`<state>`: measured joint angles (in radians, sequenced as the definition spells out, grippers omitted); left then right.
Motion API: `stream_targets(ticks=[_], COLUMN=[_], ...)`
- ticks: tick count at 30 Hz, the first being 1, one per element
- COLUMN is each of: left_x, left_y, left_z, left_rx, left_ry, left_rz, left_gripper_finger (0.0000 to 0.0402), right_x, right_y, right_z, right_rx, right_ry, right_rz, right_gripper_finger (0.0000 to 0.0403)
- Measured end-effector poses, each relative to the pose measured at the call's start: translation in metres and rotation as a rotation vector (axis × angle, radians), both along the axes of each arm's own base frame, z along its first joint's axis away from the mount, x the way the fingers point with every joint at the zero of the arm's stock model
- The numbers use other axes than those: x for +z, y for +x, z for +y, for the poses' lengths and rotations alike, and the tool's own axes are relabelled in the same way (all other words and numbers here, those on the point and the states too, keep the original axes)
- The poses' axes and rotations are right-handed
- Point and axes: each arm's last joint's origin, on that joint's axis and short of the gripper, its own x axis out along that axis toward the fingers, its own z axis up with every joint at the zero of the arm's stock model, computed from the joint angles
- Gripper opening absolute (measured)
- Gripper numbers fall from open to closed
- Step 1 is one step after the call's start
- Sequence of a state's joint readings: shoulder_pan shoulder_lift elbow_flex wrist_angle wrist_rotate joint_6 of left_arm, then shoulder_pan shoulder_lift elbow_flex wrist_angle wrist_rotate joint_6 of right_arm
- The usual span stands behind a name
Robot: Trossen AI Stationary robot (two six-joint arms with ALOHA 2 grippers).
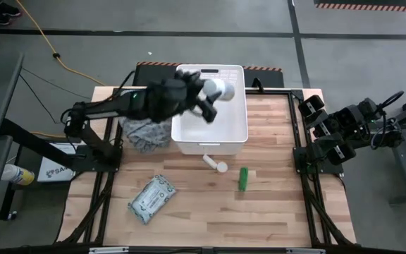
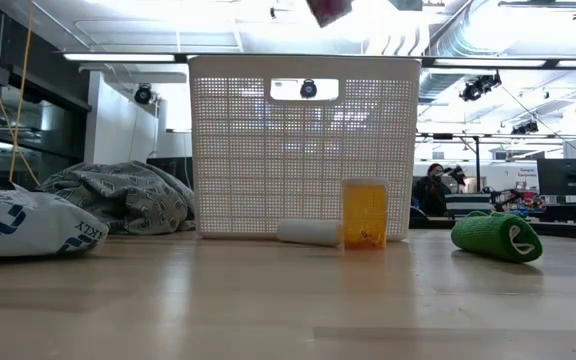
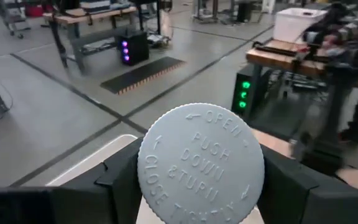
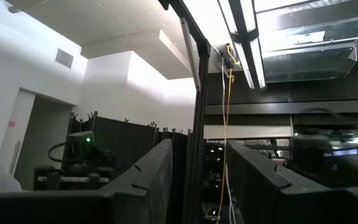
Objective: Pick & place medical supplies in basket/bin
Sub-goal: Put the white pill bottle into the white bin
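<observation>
My left gripper [image 1: 213, 95] hangs high over the white perforated bin [image 1: 189, 141], shut on a white pill bottle [image 1: 218, 89]. The bottle's cap [image 3: 201, 162], lettered "push down & turn", fills the left wrist view. On the wood in front of the bin lie a white tube [image 1: 212, 162] and a green rolled-up wrap [image 1: 243, 178]. A pale green-white packet [image 1: 151, 197] lies flat nearer the front left. A small orange vial [image 2: 365, 213] stands upright beside the tube. My right gripper [image 4: 194, 186] waits at the table's right edge, tipped upward, open and empty. My left gripper pinches the pill bottle between its two fingers [image 3: 114, 186], one on each side at or just under the cap's ribbed rim [image 3: 146, 177]. The wide cap hides the bottle's body and the contact itself. The bottle is lifted clear above the bin, its cap top turned toward the wrist.
A crumpled grey-blue patterned cloth [image 1: 146, 134] lies against the bin's left wall. The right arm [image 1: 337, 130] is folded up beyond the table's right frame. The near half of the wooden table [image 1: 210, 219] holds the packet and the green roll.
</observation>
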<state>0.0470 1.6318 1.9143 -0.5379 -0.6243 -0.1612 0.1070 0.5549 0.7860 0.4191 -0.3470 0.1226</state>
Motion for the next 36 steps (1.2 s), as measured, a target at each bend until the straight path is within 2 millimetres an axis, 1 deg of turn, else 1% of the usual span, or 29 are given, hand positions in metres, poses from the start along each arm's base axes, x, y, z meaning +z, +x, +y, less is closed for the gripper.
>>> stream_targets(ticks=[1, 2, 4, 6, 8, 12, 15, 17, 19, 21, 23, 27, 28, 33, 36], left_x=[-0.004, -0.01, -0.018, -0.031, -0.043, -0.074, -0.095, -0.107, -0.118, -0.129, -0.137, -0.15, -0.153, -0.165, -0.176], left_y=[0.002, 0.008, 0.015, 0.025, 0.032, 0.049, 0.059, 0.061, 0.065, 0.068, 0.071, 0.078, 0.08, 0.086, 0.091], left_z=[0.01, 0.021, 0.039, 0.058, 0.072, 0.104, 0.125, 0.138, 0.148, 0.156, 0.162, 0.171, 0.172, 0.175, 0.177], left_rx=[0.013, 0.024, 0.034, 0.04, 0.033, 0.04, 0.048, 0.05, 0.045, 0.042, 0.026, 0.012, 0.011, 0.011, 0.014], left_ry=[-0.006, -0.012, -0.027, -0.046, -0.069, -0.122, -0.173, -0.216, -0.235, -0.257, -0.275, -0.286, -0.287, -0.291, -0.299], left_rz=[0.018, 0.029, 0.048, 0.075, 0.11, 0.172, 0.183, 0.203, 0.214, 0.237, 0.246, 0.235, 0.233, 0.244, 0.264], left_gripper_finger=[0.0291, 0.0296, 0.0296, 0.0285, 0.0271, 0.0269, 0.028, 0.0293, 0.0296, 0.0286, 0.0271, 0.0269, 0.027, 0.0306, 0.0298], right_x=[0.0, 0.0, 0.0, 0.0, 0.0, -0.001, -0.001, -0.001, -0.001, -0.001, -0.001, -0.001, -0.001, -0.001, -0.001], right_y=[0.0, 0.0, 0.0, 0.0, 0.0, 0.001, 0.001, 0.002, 0.002, 0.002, 0.002, 0.002, 0.002, 0.002, 0.002], right_z=[0.0, 0.0, 0.0, 0.0, 0.0, -0.001, -0.001, -0.002, -0.002, -0.002, -0.002, -0.002, -0.002, -0.003, -0.003], right_rx=[0.0, -0.003, -0.009, -0.011, -0.019, -0.026, -0.045, -0.059, -0.063, -0.063, -0.063, -0.063, -0.064, -0.086, -0.1], right_ry=[-0.001, -0.003, -0.011, -0.013, -0.009, -0.005, 0.009, 0.019, 0.021, 0.021, 0.021, 0.021, 0.021, 0.038, 0.048], right_rz=[0.0, -0.001, -0.003, -0.004, -0.003, 0.002, 0.009, 0.012, 0.014, 0.015, 0.015, 0.015, 0.016, 0.018, 0.022], right_gripper_finger=[0.0142, 0.0142, 0.0142, 0.0142, 0.0142, 0.0142, 0.0142, 0.0142, 0.0142, 0.0142, 0.0142, 0.014, 0.014, 0.014, 0.014])
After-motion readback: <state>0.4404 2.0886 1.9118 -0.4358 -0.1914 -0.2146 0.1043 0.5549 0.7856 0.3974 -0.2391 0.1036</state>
